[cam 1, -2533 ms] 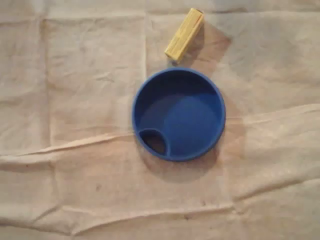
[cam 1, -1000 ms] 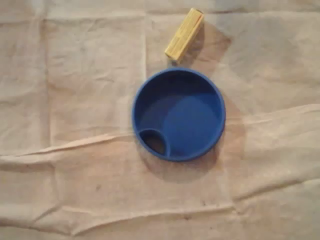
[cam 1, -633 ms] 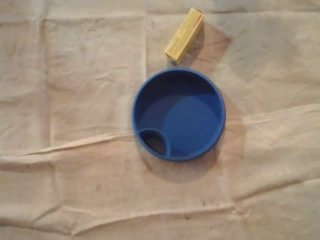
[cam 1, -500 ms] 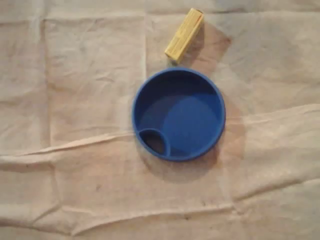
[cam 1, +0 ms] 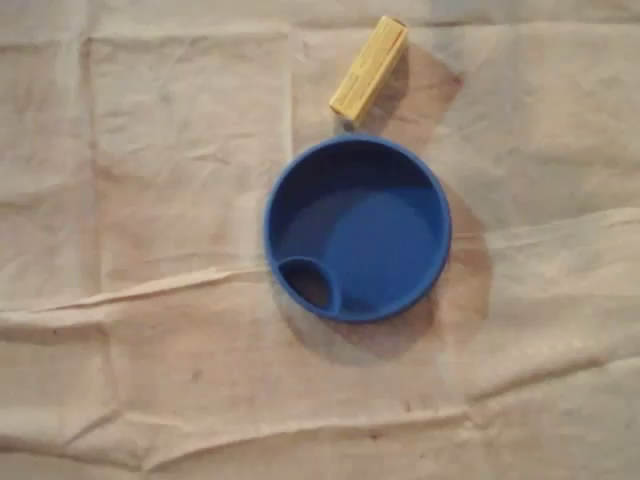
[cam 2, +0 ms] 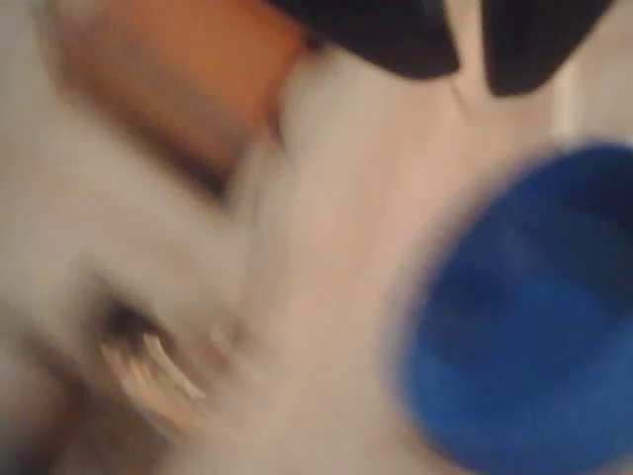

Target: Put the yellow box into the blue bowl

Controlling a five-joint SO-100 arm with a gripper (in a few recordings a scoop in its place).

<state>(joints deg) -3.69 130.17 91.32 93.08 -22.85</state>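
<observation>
We see a creased beige cloth (cam 1: 150, 200) in the overhead view. The wrist view is v. blurred: the blue bowl (cam 2: 524, 317) lies below and right of the gripper (cam 2: 472, 79) — two dark fingers w/ a slit between, but we can't tell how wide it stands. The yellow box (cam 1: 369, 68) lies flat on the cloth, outside the bowl, just beside its rim.

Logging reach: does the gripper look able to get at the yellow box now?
Probably yes: the yellow box lies uncovered on the cloth, beside the blue bowl, nothing over it. Wrist view too blurred to place the fingers.
</observation>
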